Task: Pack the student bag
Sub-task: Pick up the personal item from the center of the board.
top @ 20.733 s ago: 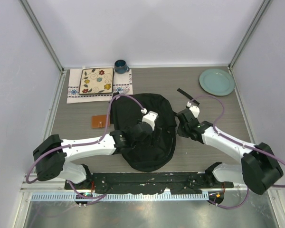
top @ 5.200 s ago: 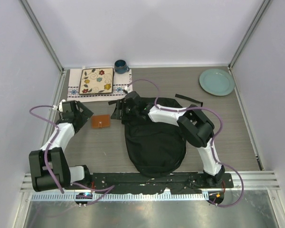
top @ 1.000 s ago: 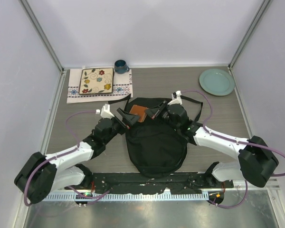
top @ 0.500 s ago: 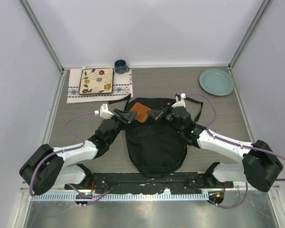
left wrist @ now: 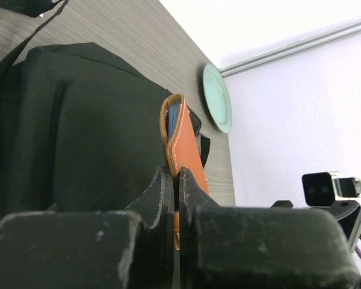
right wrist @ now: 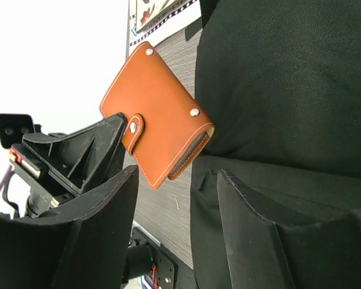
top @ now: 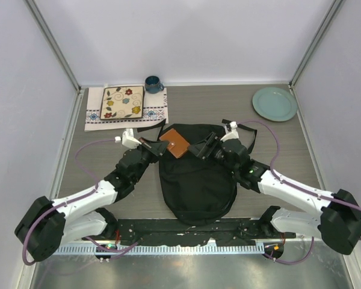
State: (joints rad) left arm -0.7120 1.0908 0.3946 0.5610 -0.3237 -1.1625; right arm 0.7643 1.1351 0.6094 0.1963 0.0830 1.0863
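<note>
The student bag point(top: 195, 174) lies flat mid-table, a black backpack with its rounded end toward the arms. A brown leather wallet point(top: 175, 142) hangs over its far left corner. My left gripper point(top: 163, 146) is shut on the wallet's edge. In the left wrist view the wallet point(left wrist: 186, 141) stands upright, pinched by the left gripper point(left wrist: 175, 174), above the bag point(left wrist: 78, 120). My right gripper point(top: 200, 148) stands open just right of the wallet. In the right wrist view the wallet point(right wrist: 153, 114) sits clear of the open right gripper point(right wrist: 177, 174), beside the bag point(right wrist: 289, 78).
A teal plate point(top: 274, 103) sits at the far right. A patterned cloth with a floral tile point(top: 123, 102) and a blue mug point(top: 153, 83) are at the far left. Black straps point(top: 149, 127) trail from the bag's far end. Walls enclose the table.
The left gripper has shut on the wallet, and the right gripper has opened and let go of it. The wallet has moved from the table to over the bag's far left corner.
</note>
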